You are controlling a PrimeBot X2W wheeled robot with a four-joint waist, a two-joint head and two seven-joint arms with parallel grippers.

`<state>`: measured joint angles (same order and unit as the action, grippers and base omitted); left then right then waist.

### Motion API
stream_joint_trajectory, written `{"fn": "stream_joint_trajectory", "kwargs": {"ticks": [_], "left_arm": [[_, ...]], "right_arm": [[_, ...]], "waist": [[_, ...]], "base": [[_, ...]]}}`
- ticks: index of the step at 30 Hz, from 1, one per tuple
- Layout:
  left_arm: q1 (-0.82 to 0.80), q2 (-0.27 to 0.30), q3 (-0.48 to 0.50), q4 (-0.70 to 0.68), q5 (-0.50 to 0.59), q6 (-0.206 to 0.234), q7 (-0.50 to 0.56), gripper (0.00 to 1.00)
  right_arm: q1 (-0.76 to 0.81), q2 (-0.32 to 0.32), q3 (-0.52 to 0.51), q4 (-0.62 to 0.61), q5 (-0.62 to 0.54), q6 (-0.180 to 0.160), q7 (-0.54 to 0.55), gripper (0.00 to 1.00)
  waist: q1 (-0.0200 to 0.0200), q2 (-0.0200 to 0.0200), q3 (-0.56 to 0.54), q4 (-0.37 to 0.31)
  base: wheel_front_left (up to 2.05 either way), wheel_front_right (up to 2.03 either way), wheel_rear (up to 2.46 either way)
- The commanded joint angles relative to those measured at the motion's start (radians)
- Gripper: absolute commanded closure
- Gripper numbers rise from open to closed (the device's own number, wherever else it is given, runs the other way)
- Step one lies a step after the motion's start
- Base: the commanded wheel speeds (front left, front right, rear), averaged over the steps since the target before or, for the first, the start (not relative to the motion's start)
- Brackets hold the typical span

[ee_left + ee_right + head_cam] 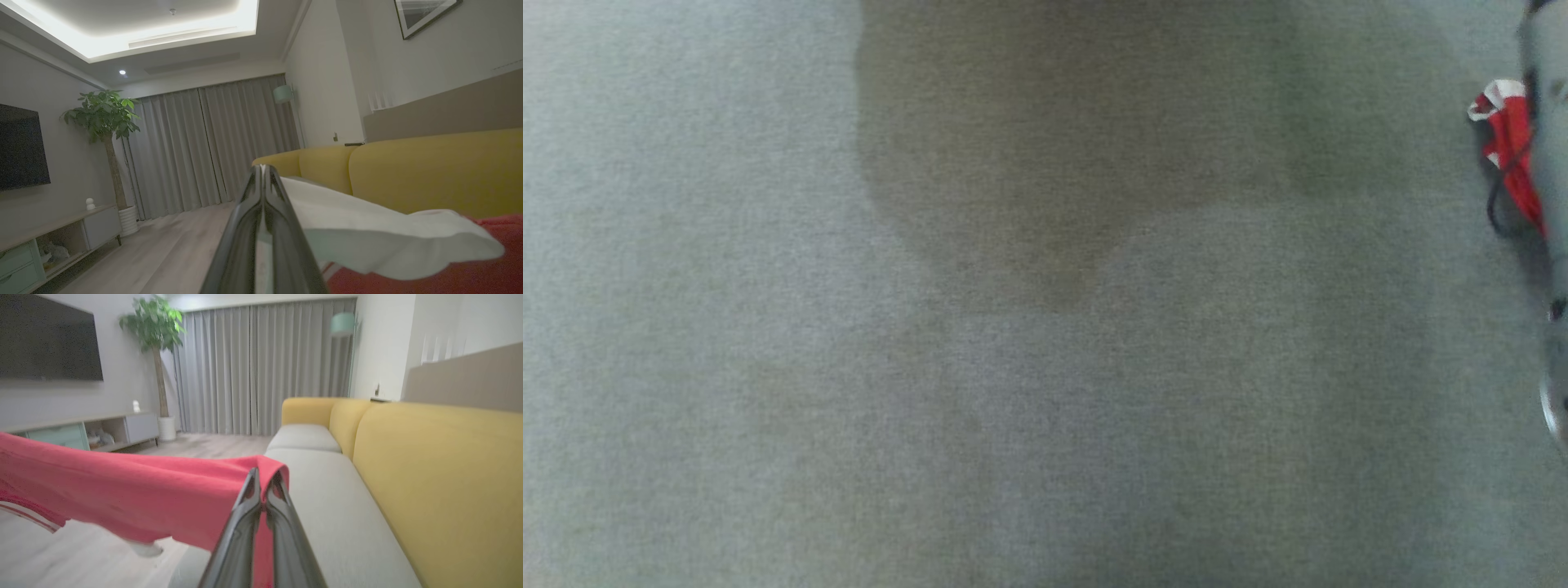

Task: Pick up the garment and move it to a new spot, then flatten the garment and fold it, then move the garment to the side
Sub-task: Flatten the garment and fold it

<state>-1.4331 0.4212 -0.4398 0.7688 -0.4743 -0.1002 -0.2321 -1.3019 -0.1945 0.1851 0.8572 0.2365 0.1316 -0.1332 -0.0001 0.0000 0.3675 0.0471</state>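
The garment (122, 486) is red with white sleeves and striped trim. In the right wrist view it hangs in the air, stretching left from my right gripper (265, 477), which is shut on a fold of it above the grey sofa seat (327, 506). In the left wrist view my left gripper (263, 167) is shut, and the garment's white sleeve (367, 228) and red cloth (429, 277) spread right from its tips. In the head view a bit of another red and white garment (1511, 147) shows at the right edge beside a pale forearm (1553, 163).
A yellow sofa back (441, 477) runs along the right of the grey seat. Across the wooden floor (163, 253) stand a low TV cabinet (61, 241), a wall TV (49, 343), a potted tree (106, 122) and grey curtains (261, 367).
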Motion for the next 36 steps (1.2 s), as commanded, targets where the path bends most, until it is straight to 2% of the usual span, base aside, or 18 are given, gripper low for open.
{"fn": "stream_joint_trajectory", "kwargs": {"ticks": [1,6,7,12,16,24,31,36], "left_arm": [[0.018,0.037,0.000,-0.006,0.008,-0.007,-0.008,1.00],[0.192,0.029,-0.079,0.026,0.021,-0.022,-0.019,1.00],[0.192,0.029,-0.079,0.026,0.021,-0.022,-0.019,1.00],[0.384,0.046,-0.155,0.015,0.014,-0.028,-0.021,1.00],[0.515,0.078,-0.227,-0.029,-0.026,-0.030,0.035,1.00],[0.709,0.198,-0.346,-0.257,-0.141,-0.030,0.193,1.00],[0.868,0.327,-0.391,-0.490,-0.266,-0.030,0.356,1.00],[0.979,0.418,-0.398,-0.654,-0.354,-0.002,0.464,1.00]], "right_arm": [[0.027,0.002,0.026,-0.002,0.004,-0.001,-0.006,1.00],[0.131,-0.048,0.155,0.098,0.047,-0.001,0.045,1.00],[0.131,-0.048,0.155,0.098,0.047,-0.001,0.045,1.00],[0.249,-0.117,0.317,0.137,0.115,-0.001,0.135,1.00],[0.339,-0.172,0.432,0.121,0.204,-0.001,0.222,1.00],[0.497,-0.296,0.654,-0.006,0.358,-0.001,0.316,1.00],[0.622,-0.381,0.764,-0.126,0.519,-0.001,0.383,1.00],[0.678,-0.436,0.814,-0.212,0.608,-0.001,0.429,1.00]], "waist": [[0.0001,0.0000,-0.006,0.009],[0.0001,0.0000,-0.032,0.023],[0.0001,0.0000,-0.032,0.023],[0.0001,0.0000,-0.085,0.034],[0.0001,0.0000,-0.144,0.040],[0.0001,0.0000,-0.274,0.049],[0.0001,0.0000,-0.373,0.049],[0.0001,0.0000,-0.409,0.041]], "base": [[0.00,0.00,0.00],[0.00,0.00,0.00],[0.00,0.00,0.00],[0.00,0.00,0.00],[0.00,0.00,0.00],[0.00,0.00,0.00],[0.00,0.00,0.00],[0.00,0.00,0.00]]}}
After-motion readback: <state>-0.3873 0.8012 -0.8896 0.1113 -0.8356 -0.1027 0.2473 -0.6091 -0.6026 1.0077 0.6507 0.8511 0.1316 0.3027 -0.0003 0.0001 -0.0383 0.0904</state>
